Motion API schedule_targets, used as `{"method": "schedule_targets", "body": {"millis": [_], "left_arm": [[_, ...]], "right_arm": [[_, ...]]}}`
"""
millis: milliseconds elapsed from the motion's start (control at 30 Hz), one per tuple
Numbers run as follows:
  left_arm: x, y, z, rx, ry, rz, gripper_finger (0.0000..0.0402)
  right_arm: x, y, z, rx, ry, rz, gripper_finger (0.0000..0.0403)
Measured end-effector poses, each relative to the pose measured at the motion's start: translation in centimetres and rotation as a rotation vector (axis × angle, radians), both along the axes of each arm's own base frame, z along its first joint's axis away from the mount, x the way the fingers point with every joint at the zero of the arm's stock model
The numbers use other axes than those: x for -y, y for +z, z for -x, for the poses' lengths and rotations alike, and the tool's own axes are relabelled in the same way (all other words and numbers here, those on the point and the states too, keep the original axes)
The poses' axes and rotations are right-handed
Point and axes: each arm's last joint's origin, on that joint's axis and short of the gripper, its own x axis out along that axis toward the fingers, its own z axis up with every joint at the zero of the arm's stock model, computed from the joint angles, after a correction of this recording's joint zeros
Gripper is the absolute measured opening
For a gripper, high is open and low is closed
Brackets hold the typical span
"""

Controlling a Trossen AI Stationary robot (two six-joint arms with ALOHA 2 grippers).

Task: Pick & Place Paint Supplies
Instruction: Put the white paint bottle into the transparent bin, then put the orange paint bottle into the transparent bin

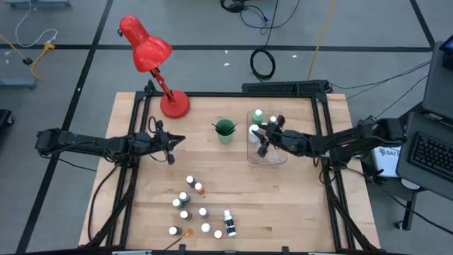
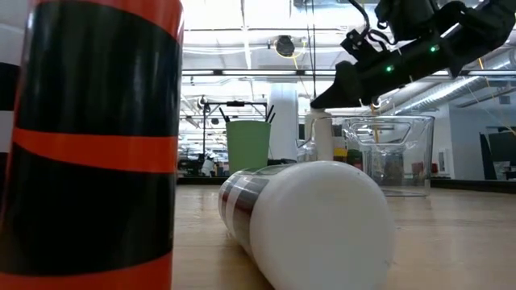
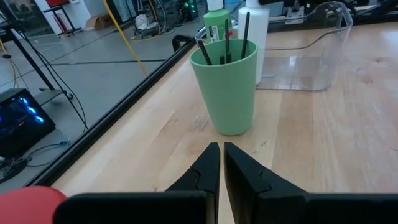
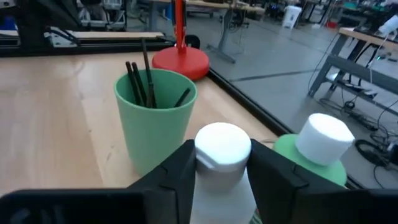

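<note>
White-capped bottle (image 4: 222, 163) stands between the right hand's (image 4: 219, 177) fingers, over the bin (image 1: 253, 154).

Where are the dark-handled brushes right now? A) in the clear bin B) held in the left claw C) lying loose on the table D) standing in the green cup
D: the brushes stand upright inside the green cup, handles poking above its rim, seen in both wrist views.

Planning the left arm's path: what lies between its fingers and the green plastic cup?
Only bare wooden table separates the left gripper from the green plastic cup, per the left wrist view.
</note>
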Motion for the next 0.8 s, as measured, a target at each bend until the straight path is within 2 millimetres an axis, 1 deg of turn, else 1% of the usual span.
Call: {"method": "schedule_targets", "body": {"millis": [100, 267, 433, 600, 633, 700, 800], "left_arm": [[0.0, 0.0, 0.0, -0.001, 0.0, 0.0, 0.0026], [0.0, 0.0, 0.0, -0.001, 0.0, 0.0, 0.0026], [0.0, 0.0, 0.0, -0.001, 0.0, 0.0, 0.0026], [0.0, 0.0, 0.0, -0.002, 0.0, -0.001, 0.0026], [0.0, 0.0, 0.0, -0.002, 0.0, -0.001, 0.0026], [0.0, 0.0, 0.0, -0.002, 0.0, -0.001, 0.0026], [0.0, 0.0, 0.0, -0.002, 0.0, -0.001, 0.0026]], "right_arm": [[0.0, -0.4, -0.2, -0.013, 0.01, 0.031, 0.0164], [0.0, 0.2, -0.4, 0.049, 0.013, 0.048, 0.0221], [-0.4, 2.2, -0.2, 0.169, 0.034, 0.098, 0.026], [-1.9, 4.2, 0.3, 0.282, 0.097, 0.153, 0.0277], [-2.4, 4.5, 0.4, 0.3, 0.127, 0.158, 0.0277], [-3.6, 5.2, 0.7, 0.343, 0.24, 0.168, 0.0277], [-5.6, 6.1, 1.1, 0.418, 0.511, 0.147, 0.0274]]}}
